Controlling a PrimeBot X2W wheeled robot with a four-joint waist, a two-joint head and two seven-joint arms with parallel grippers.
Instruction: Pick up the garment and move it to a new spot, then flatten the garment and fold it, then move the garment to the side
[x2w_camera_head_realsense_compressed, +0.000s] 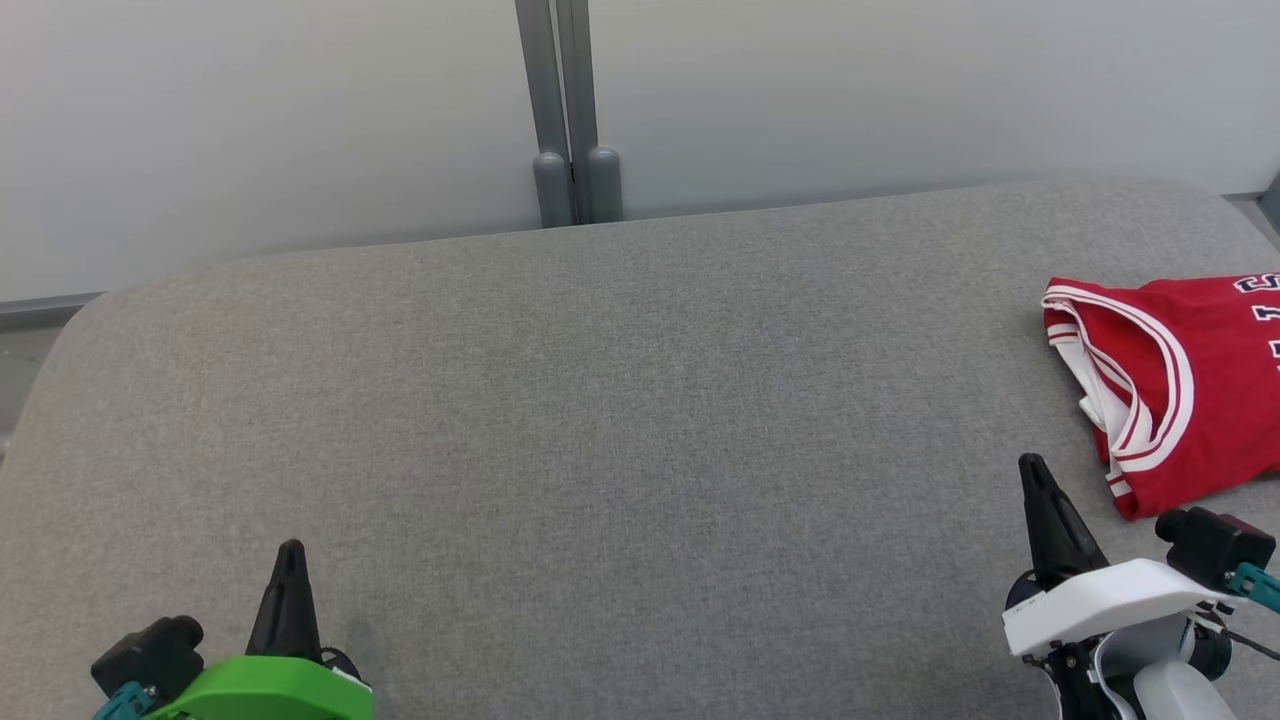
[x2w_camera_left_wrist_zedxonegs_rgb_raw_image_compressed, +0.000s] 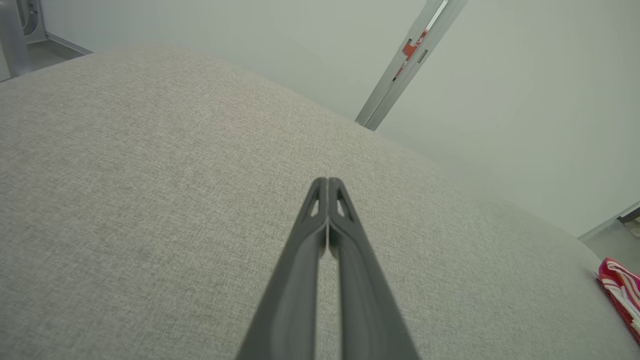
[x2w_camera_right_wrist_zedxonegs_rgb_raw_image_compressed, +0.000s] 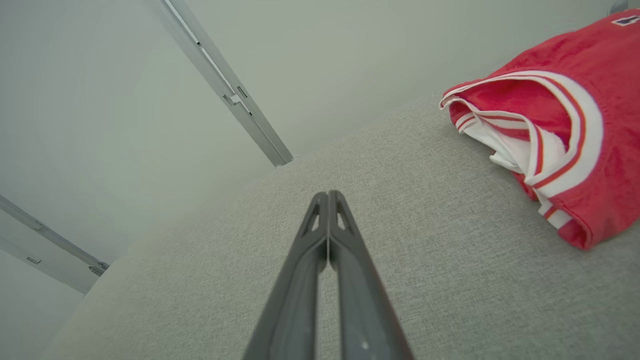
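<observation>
Left jaws together, right jaws together near red jersey (x2w_camera_head_realsense_compressed: 1195, 375), lying on grey cushion (x2w_camera_head_realsense_compressed: 600, 400)

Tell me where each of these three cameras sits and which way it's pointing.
Head view: up on the head, looking forward and down over the grey cushion to the wall; left hand and right hand show, shut.
Left wrist view: on the left wrist, looking along its shut fingers across the cushion.
Right wrist view: on the right wrist, looking along its fingers, red jersey at right.
All three share the jersey and cushion.
</observation>
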